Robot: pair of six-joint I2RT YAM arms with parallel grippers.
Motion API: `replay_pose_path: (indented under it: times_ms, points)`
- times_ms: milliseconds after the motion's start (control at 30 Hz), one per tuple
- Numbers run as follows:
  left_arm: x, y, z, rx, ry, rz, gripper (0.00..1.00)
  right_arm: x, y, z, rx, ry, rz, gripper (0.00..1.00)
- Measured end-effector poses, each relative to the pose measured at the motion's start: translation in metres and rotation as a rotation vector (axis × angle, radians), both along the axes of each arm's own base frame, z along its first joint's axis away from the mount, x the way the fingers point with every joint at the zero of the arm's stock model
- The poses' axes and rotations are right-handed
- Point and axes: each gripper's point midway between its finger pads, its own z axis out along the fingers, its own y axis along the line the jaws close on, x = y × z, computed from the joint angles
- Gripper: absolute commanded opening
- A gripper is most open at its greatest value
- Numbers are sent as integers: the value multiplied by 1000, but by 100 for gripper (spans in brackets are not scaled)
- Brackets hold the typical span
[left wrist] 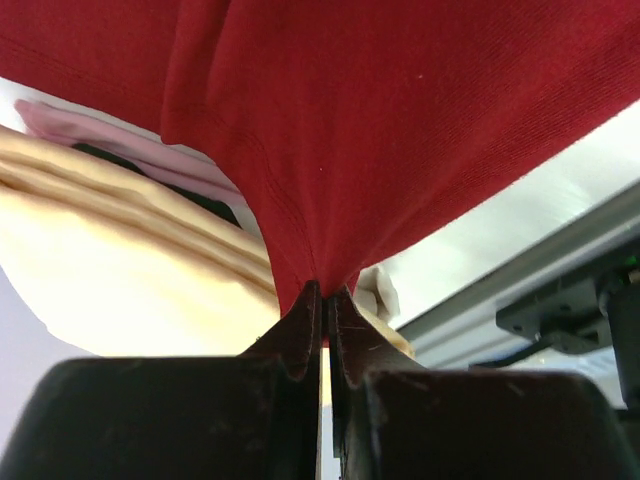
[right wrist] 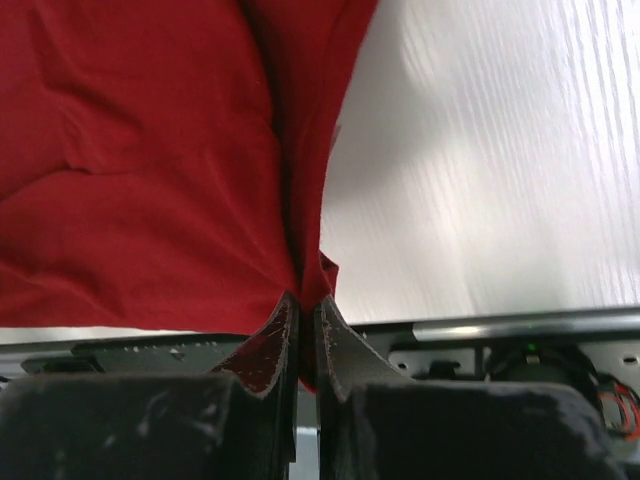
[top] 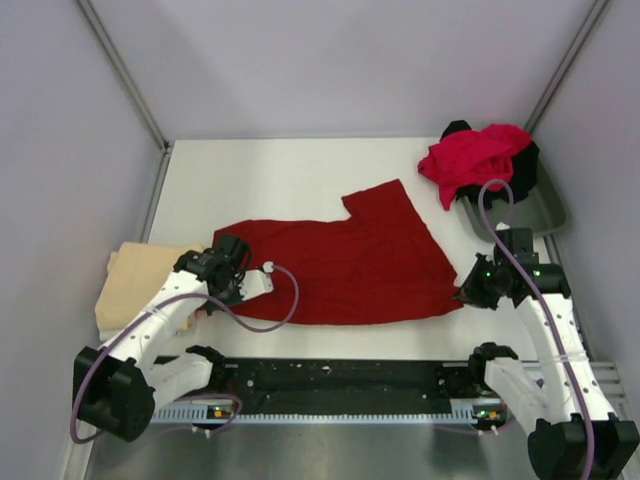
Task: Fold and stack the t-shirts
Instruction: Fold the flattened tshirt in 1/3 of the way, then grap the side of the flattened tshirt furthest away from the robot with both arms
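Maroon cloth sits clamped between the tightly pressed fingers of the left pincer (left wrist: 322,290), which grips the maroon shirt (top: 350,260) at the near left corner. The fabric fans upward and outward from the fingertips in taut creases. On the opposite side, the right pincer (right wrist: 305,298) is likewise closed on a bunched fold of the same garment at its near right corner, with a small tip of cloth poking out below the fingers.

Between the two arms, the maroon shirt lies spread across the white tabletop (top: 270,175). Its near hem runs roughly parallel to the black rail (top: 340,380) at the front edge, and one short sleeve points toward the far side.

Just beside the left pincer, at the left edge of the tabletop, rests the beige shirt (top: 135,275). It is folded into a flat packet whose stacked layers show in the left wrist view, and it is partly covered by the left arm.

At the far right corner, apart from the maroon shirt, the bright red shirt (top: 475,160) is heaped in a loose crumple. It lies on top of the black shirt (top: 455,130), which peeks out at the back and right of the pile. Both sit in a grey-green tray (top: 535,205), spilling over its far and left rim.
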Motion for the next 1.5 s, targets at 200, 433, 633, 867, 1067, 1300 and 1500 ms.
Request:
replay_pose_path:
  times_ms: [200, 433, 633, 867, 1067, 1300, 1500]
  points:
    - [-16, 3, 9, 17, 87, -39, 39, -35, -7, -7, -33, 76, -16, 45]
    - [-27, 4, 27, 29, 185, -98, 50, -54, -25, 13, -125, 57, -60, 71]
    - [47, -12, 90, -48, -33, -35, 53, 2, -23, 103, -139, -291, 3, 73]
    - [165, 0, 109, -164, -169, 187, 50, 132, 18, 128, -144, -410, 274, 72]
    - [214, 1, 43, -205, -61, 242, 50, 249, 49, 64, -193, -317, 454, 68]
    - [241, -14, 12, -272, -47, 213, 52, 336, 68, -21, -220, -232, 527, 69]
    - [263, -25, -4, -322, -46, 188, 53, 376, 86, -85, -229, -179, 557, 69]
